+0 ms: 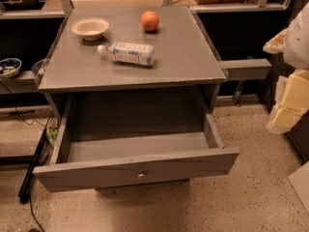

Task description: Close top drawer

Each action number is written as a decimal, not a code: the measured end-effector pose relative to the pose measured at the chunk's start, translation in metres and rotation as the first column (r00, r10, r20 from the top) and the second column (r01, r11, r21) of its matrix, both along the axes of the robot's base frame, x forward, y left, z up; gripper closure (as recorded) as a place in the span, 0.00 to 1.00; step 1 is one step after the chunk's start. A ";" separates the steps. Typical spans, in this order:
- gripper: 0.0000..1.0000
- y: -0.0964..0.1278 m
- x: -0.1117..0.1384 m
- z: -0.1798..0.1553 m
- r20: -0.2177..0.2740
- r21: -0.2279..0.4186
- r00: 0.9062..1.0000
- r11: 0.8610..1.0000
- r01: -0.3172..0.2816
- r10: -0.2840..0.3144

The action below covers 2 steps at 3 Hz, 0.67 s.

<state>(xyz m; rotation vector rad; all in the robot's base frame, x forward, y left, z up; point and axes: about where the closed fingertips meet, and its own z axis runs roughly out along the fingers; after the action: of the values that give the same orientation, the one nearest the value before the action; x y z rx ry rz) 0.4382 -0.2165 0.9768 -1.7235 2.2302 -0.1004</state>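
Observation:
The top drawer [137, 167] of a grey wooden cabinet [133, 74] stands pulled far out toward me. Its wide front panel has one small metal knob [141, 172] at the centre. The inside of the drawer shows bare grey wood. My gripper [284, 116], pale yellow below a white arm [299, 37], is at the right edge of the view. It is to the right of the drawer's right front corner, above the floor and not touching the drawer.
On the cabinet top are a cream bowl [90, 28], an orange [149, 21] and a plastic bottle [128, 52] lying on its side. A low shelf at left holds a blue bowl [8, 66]. Black cables [29, 178] lie on the speckled floor at left.

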 end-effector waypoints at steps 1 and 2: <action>0.00 0.000 0.000 0.000 0.000 0.000 1.000 1.000 0.000 0.000; 0.16 0.000 0.000 0.000 0.000 0.000 1.000 1.000 0.000 0.000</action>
<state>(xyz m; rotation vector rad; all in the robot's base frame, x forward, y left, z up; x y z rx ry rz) 0.4382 -0.2165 0.9768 -1.7235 2.2302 -0.1004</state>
